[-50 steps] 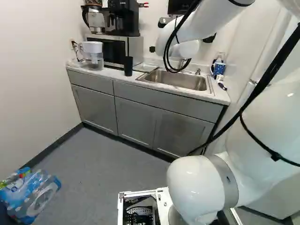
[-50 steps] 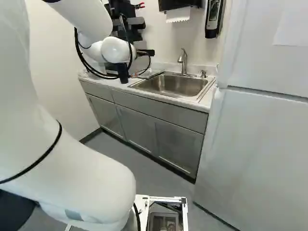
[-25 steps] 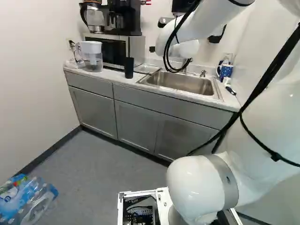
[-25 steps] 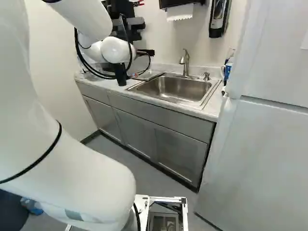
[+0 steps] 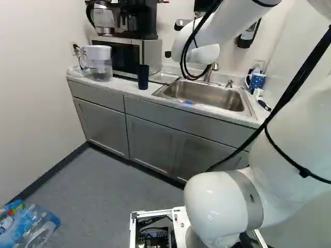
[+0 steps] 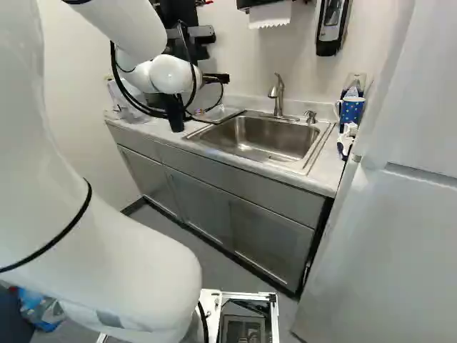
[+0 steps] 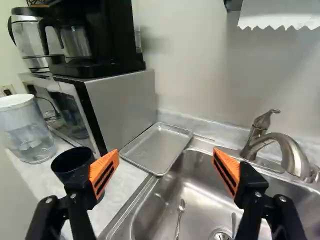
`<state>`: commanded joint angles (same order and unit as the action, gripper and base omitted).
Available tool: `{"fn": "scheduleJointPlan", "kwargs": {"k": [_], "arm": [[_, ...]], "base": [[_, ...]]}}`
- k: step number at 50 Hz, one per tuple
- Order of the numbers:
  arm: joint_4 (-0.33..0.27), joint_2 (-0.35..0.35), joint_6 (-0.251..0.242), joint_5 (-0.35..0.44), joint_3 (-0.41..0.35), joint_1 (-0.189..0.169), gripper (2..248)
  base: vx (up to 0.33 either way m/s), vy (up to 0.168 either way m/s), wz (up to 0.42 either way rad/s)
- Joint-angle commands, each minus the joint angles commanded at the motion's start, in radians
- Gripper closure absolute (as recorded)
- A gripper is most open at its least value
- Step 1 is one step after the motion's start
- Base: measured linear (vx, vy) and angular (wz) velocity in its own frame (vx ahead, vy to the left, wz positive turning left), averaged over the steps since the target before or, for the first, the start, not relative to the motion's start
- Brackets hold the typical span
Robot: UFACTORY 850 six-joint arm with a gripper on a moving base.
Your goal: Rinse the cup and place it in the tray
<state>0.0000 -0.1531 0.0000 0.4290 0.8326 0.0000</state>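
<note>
Cup (image 5: pixel 143 77) before microwave (image 7: pixel 122 102), tray (image 7: pixel 157 145) beside sink (image 7: pixel 202 197), spoon (image 7: pixel 181 206) in sink

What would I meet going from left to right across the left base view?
Blue-wrapped clear plastic bottles, clear white-lidded pitcher, tall dark cup, curved steel faucet, small steel pump, white-dotted blue mug.

Coffee maker (image 7: pixel 111 35) atop microwave (image 7: pixel 125 102)
</note>
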Motion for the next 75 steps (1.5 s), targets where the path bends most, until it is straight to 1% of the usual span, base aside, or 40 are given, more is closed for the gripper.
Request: {"fn": "scheduleJointPlan", "kwargs": {"k": [20, 48, 59, 75], "arm": [[0.0, 0.0, 0.0, 0.0, 0.0, 0.0, 3], [0.0, 0.001, 0.0, 0.0, 0.001, -0.002, 3], [0.0, 0.018, 0.0, 0.0, 0.017, -0.021, 3], [0.0, 0.065, 0.0, 0.0, 0.06, -0.066, 3]], "base": [[0.108, 0.003, 0.011], [-0.002, -0.001, -0.001], [0.0, 0.0, 0.0], [0.0, 0.0, 0.0]]}}
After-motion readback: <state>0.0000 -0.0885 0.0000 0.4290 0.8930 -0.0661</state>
